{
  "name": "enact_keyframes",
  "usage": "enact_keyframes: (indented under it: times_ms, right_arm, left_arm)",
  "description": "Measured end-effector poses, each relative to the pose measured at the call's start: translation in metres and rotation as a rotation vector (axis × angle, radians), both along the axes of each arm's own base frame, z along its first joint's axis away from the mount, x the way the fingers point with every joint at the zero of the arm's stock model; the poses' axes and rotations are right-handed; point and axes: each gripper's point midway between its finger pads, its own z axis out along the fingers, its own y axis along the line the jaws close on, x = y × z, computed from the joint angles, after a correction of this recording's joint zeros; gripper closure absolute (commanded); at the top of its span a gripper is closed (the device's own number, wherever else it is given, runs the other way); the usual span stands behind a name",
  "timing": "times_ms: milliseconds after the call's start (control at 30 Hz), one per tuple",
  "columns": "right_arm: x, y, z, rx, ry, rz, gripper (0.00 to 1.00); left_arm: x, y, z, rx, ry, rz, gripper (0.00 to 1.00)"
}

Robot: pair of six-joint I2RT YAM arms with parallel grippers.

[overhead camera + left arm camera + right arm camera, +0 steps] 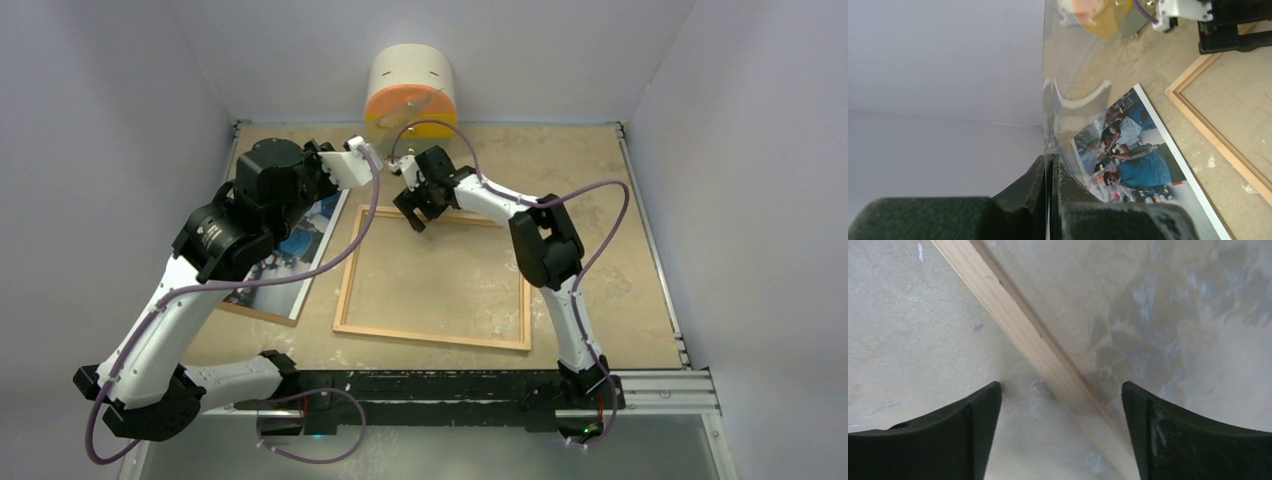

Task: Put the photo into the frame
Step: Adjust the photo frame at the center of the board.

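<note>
The photo (300, 255) lies flat on the table's left side, partly hidden under my left arm; the left wrist view shows its people in blue and white (1138, 160). To its right lies the light wooden frame (430, 336), with bare table inside it. My left gripper (1054, 160) is shut on the edge of a clear pane (1083, 75), which it holds upright above the photo. My right gripper (415, 215) hangs open over the frame's far rail (1018, 325), one finger on each side, with nothing held (1060, 387).
A round cream, orange and yellow cabinet (410, 90) stands at the back wall behind both grippers. A brown board edge (255, 311) shows under the photo's near side. Grey walls close in the table on the left, right and back.
</note>
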Motion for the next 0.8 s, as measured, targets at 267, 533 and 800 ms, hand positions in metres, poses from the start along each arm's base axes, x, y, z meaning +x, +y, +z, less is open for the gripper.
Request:
enact_keyframes:
  times_ms: [267,533,800]
  right_arm:
    - [-0.021,-0.040,0.062,0.290,0.187,-0.316,0.01]
    - [-0.079,-0.155,0.116,0.827,0.347,-0.739,0.01]
    - [-0.173,-0.137,0.083,1.029,0.699,-0.962,0.01]
  left_arm:
    - [-0.003,-0.010,-0.042,0.045,0.048,-0.081,1.00]
    - [-0.024,-0.027,-0.065,0.010,0.009,-0.261,1.00]
    - [-0.073,-0.030,-0.130,0.115,0.048,-0.524,1.00]
